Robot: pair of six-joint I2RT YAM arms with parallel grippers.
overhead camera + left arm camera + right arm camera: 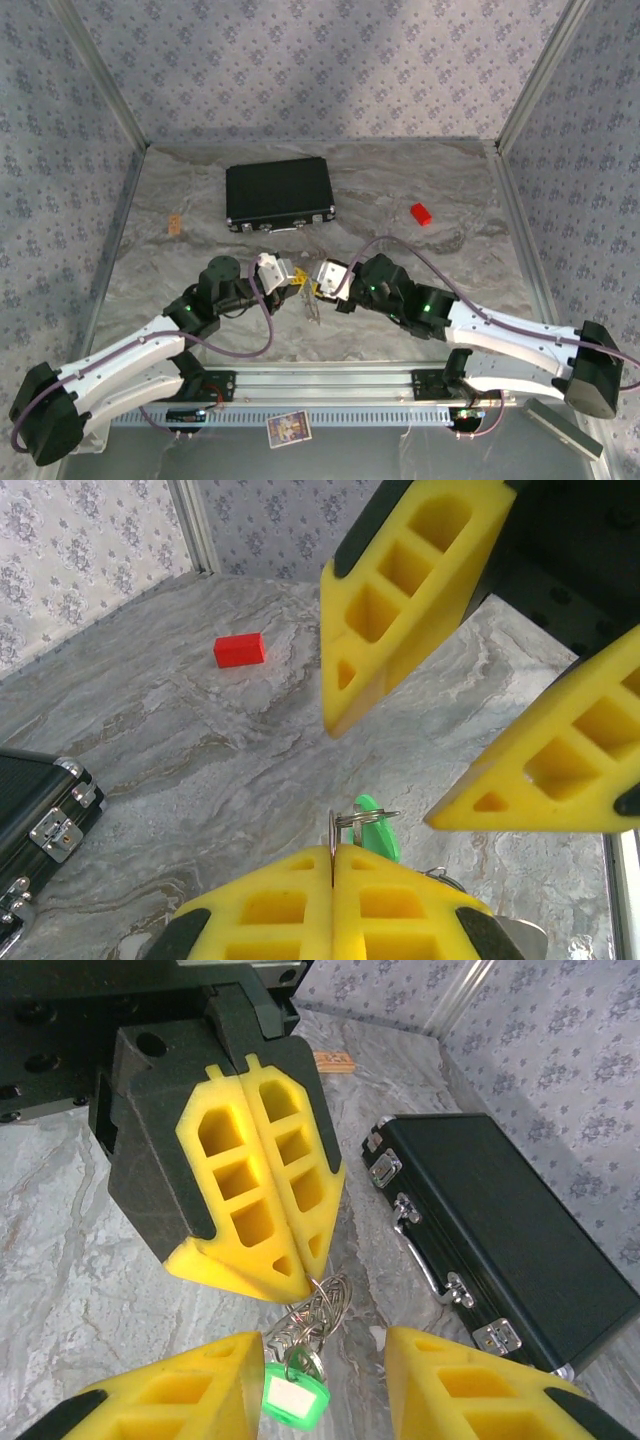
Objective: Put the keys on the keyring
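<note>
One black case [279, 195], one red block [421, 213], one small tan piece [175, 225] and one printed card [288, 429]. One green-headed key [292, 1398] hangs among metal rings [318, 1312] too tangled to count. Two tools: the left tool [333, 852] and the right tool [325, 1345].

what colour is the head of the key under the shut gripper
The key head is green with a white panel; clearest in right wrist view.

Pale green key [293, 1400] just beneath metal keyring [322, 1305]

green key [382, 840] — half behind left fingers [290, 905] | black case [30, 800] — cut by edge
</note>
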